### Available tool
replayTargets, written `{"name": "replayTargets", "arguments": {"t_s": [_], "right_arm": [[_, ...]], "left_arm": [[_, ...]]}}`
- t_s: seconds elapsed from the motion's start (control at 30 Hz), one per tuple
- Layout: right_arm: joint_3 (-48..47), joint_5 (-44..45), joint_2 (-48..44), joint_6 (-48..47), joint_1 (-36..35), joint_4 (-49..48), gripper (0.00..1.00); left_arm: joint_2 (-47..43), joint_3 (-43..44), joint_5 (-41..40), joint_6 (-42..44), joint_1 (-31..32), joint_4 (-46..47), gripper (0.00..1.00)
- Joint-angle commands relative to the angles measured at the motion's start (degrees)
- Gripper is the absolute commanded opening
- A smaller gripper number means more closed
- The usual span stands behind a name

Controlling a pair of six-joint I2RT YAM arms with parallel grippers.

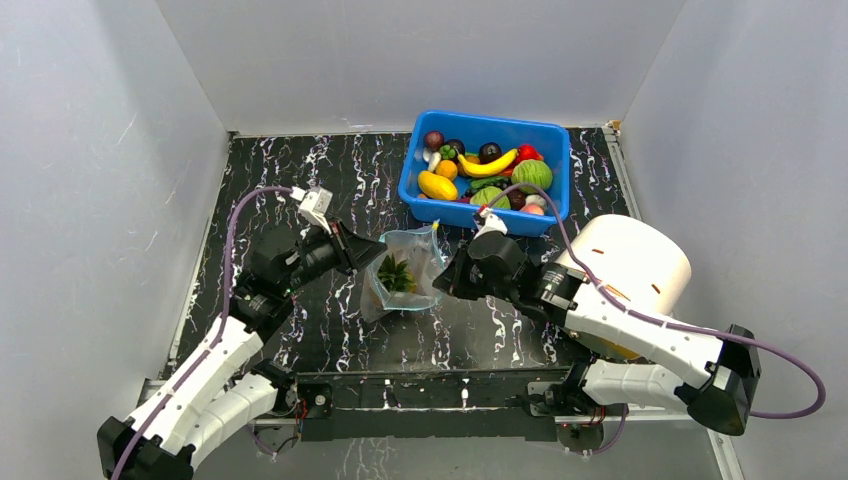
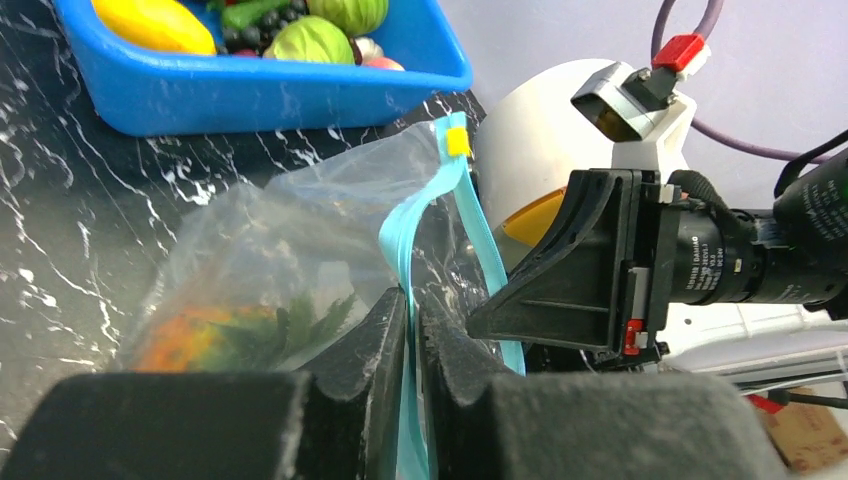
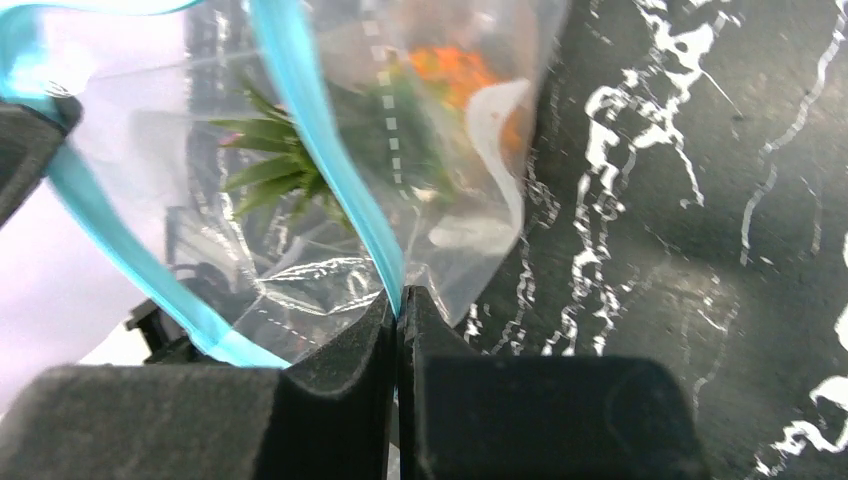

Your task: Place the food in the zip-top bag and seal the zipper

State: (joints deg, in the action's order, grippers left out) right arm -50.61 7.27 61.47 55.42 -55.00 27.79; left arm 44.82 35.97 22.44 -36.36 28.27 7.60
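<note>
Your left gripper (image 2: 412, 305) and right gripper (image 3: 397, 300) both pinch the thin teal zipper (image 2: 395, 255). Crinkly clear zip-top bag (image 1: 415, 255) hangs over the marbled black table (image 1: 330, 180) between them, spiky-leafed orange food (image 3: 268, 165) inside.

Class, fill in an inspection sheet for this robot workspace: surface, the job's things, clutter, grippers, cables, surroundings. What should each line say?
Surface: black marbled table.
Job's things: zip-top bag hangs between the arms with a leafy-topped toy pineapple inside. The zipper strips are apart and the mouth is open. More toy food sits in the blue bin behind.
Clutter: white cylindrical container beside the right arm.
Grippers: left gripper and right gripper are each shut on the zipper, at opposite sides of the mouth.
Cables: a purple cable loops along each arm.
Surroundings: plain grey walls on three sides.
</note>
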Motion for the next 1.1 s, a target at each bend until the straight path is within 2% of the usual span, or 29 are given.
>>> {"name": "replayTargets", "arguments": {"t_s": [0.0,0.2,0.37,0.43,0.5,0.53,0.67,0.83,0.97,1.07], "right_arm": [[-8.7,-1.5,1.6,-2.9,0.2,-5.6,0.0],[-10.1,-7.5,3.1,-2.2,0.2,-6.8,0.0],[-10.0,-6.0,2.5,-1.6,0.2,-5.8,0.0],[-10.5,-5.5,2.3,-1.9,0.2,-5.4,0.0],[-11.1,-5.2,2.5,-2.2,0.1,-4.7,0.0],[-11.2,-5.1,2.6,-2.2,0.2,-4.5,0.0],[-11.0,-5.9,2.6,-2.2,0.2,-4.5,0.0],[-10.2,-7.1,2.1,-2.4,0.2,-4.1,0.0],[-9.7,-6.5,1.6,-2.3,0.2,-3.2,0.0],[-9.1,-5.7,0.9,-2.2,0.2,-2.4,0.0]], "left_arm": [[0.0,8.4,-1.3,11.1,0.3,-10.0,0.12],[3.1,14.4,-3.4,21.4,0.3,-22.3,0.15],[2.9,13.9,-0.9,23.4,0.3,-21.7,0.06],[2.4,13.5,0.3,23.6,0.3,-21.1,0.15],[2.2,13.3,0.7,24.0,0.3,-21.1,0.31],[2.1,13.1,0.5,24.4,0.3,-21.3,0.35],[2.3,12.5,-3.4,26.2,0.2,-21.6,0.38],[3.6,11.3,-2.4,28.5,0.3,-18.5,0.41],[4.8,11.6,-3.2,29.1,0.3,-16.2,0.52],[5.5,12.9,-2.9,29.1,0.3,-15.9,0.55]]}}
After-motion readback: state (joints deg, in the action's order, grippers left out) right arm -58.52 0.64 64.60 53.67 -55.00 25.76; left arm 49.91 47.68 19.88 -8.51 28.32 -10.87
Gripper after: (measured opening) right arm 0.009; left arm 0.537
